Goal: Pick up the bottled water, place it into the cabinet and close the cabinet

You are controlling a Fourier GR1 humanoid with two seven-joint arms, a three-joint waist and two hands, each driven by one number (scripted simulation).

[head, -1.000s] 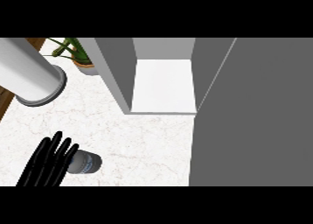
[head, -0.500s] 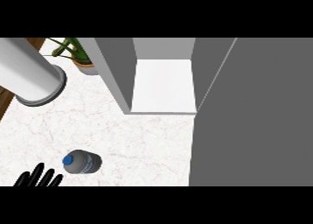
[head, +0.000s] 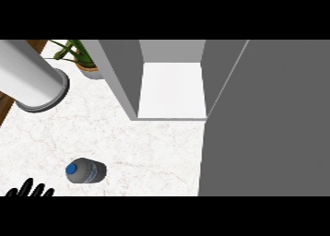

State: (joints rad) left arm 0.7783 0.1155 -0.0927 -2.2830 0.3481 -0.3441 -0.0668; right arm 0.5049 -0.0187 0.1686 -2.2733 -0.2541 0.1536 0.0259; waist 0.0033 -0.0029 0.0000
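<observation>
The left robot hand [head: 32, 190] shows only as straight, spread fingers at the lower left edge, open and holding nothing. The bottled water [head: 85, 171] sits on the pale marble surface [head: 140, 143] just above and to the right of that hand, apart from it, its blue cap in sight. Farther up and to the right of the hand, the cabinet [head: 173, 90] stands open, its grey door [head: 270, 120] swung out at the right.
</observation>
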